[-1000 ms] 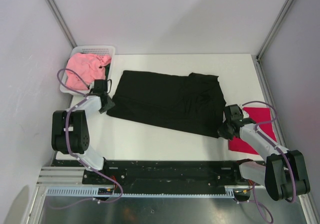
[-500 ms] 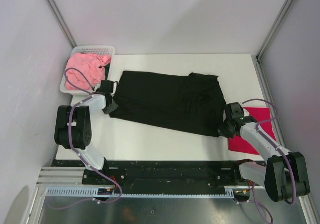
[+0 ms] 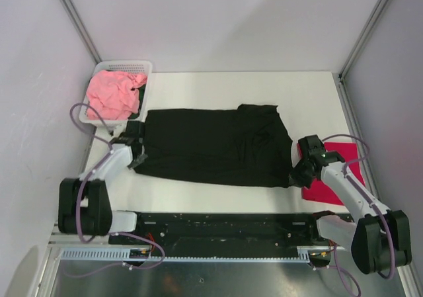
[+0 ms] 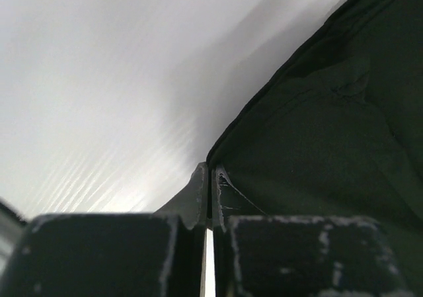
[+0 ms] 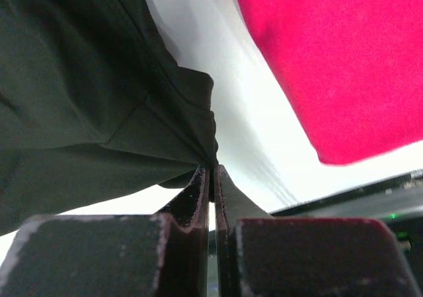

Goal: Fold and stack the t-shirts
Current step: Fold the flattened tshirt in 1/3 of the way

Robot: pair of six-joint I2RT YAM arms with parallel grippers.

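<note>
The table (image 3: 218, 85) carries the black t-shirt (image 3: 218, 145), spread flat across its middle with a bunched fold in the right half. If that fold is not smoothed, it may be locked into the next crease.

The crimson t-shirt (image 3: 350, 153) lies at the right edge, just beside the black one. A pull to the right could drag one over the other.

The pink t-shirt (image 3: 112, 93) sits heaped in the basket (image 3: 125, 64), near the left arm, which could snag it when swinging.

The left gripper (image 4: 209, 171) is closed on the near-left corner of the black t-shirt, with very little cloth between its fingers. The right gripper (image 5: 210, 171) is clamped on the near-right corner. Uneven lifting or tension could slip either thin pinch.
</note>
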